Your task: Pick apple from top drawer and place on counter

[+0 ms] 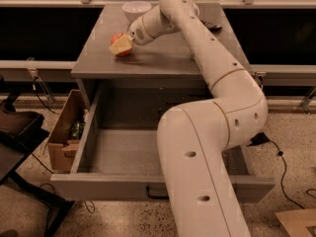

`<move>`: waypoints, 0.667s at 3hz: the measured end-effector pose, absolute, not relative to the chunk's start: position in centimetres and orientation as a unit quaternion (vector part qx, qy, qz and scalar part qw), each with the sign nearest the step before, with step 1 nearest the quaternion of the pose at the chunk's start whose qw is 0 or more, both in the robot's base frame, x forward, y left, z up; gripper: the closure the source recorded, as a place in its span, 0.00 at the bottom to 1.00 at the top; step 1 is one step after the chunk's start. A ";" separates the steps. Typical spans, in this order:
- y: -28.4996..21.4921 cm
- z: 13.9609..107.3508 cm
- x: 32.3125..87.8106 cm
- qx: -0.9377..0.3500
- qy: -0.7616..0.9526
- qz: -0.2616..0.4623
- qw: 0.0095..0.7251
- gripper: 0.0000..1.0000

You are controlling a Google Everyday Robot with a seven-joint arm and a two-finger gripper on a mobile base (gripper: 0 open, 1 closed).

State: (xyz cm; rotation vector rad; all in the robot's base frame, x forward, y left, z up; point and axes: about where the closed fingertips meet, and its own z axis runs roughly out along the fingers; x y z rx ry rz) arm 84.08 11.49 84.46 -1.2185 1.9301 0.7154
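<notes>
One small round red-orange apple [117, 37] is clamped in the single pincer [121, 47], low at the left side of the flat grey table [163, 59]. One round white bowl [137, 9] stands at the table's far edge. The one wide grey metal top drawer [123, 152] below is pulled open.

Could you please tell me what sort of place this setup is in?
Probably a lab or workshop: a grey metal counter with its top drawer open, loose cables on a speckled floor, a cardboard box beside it. The hand holds the apple at the counter.
</notes>
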 end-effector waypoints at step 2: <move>11.5 84.4 84.1 -0.474 0.751 0.278 0.366 0.53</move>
